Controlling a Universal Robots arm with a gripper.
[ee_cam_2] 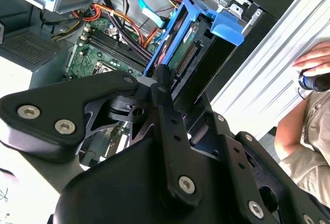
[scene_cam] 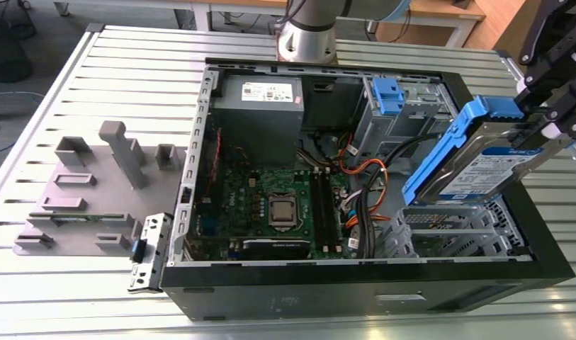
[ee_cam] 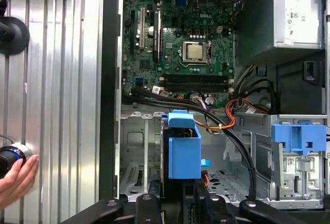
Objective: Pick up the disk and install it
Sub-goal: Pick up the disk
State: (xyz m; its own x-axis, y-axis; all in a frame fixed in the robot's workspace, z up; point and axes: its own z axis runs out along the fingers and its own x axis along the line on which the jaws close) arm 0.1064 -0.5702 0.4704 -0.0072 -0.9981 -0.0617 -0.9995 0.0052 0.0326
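Silver and blue, one disk hangs tilted in the gripper, which is clenched on its upper, handle-tab end. Its lower end dips toward the drive cage in the corner of the one open computer case at the exterior view's right. The disk carries a blue-and-white label, its print too small to read. One grey power-supply box with a white sticker sits in the case's corner toward the exterior view's upper left, with one blue bracket along the same edge. One grey fixture lies on the bench near its edge at the exterior view's left. In the first wrist view, one hand rests against a knob.
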